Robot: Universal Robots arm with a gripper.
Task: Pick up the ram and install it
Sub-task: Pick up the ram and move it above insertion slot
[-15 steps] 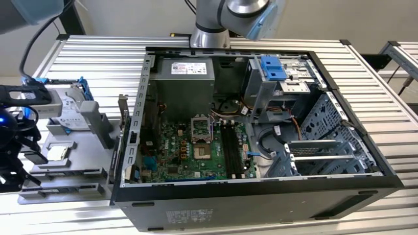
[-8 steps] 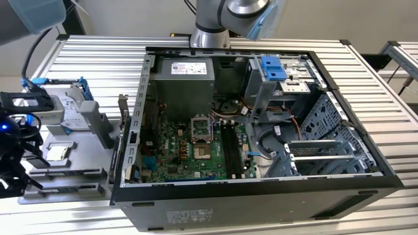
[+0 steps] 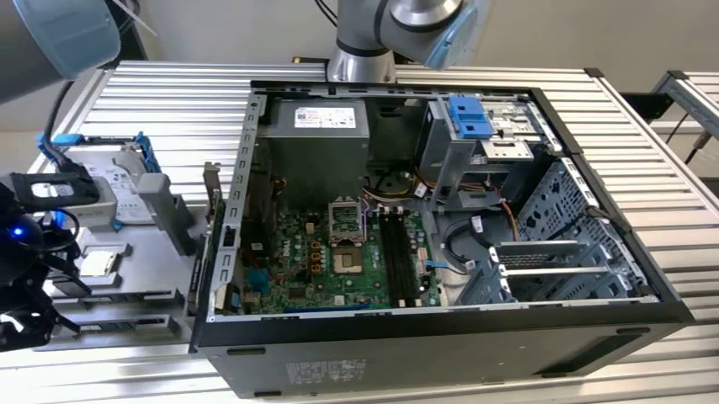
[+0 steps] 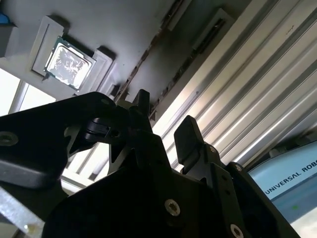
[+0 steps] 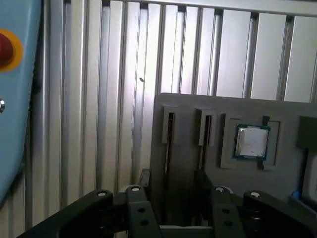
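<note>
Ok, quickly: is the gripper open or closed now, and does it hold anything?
Gripper: jaws open, holding nothing, over the grey tray.

The desk (image 3: 168,93) is ribbed silver metal, striped in bright and shadowed slats. The computer case (image 3: 450,362) is black, its motherboard (image 3: 326,269) green with black slots (image 3: 393,248), and its drive latch (image 3: 470,118) bright blue. The parts tray (image 5: 188,114) is plain grey, the square chip (image 5: 251,141) silver edged in green. The gripper (image 5: 172,181) is matte black. The button (image 5: 4,49) is red, ringed yellow, on a pale blue panel (image 5: 20,124).
</note>
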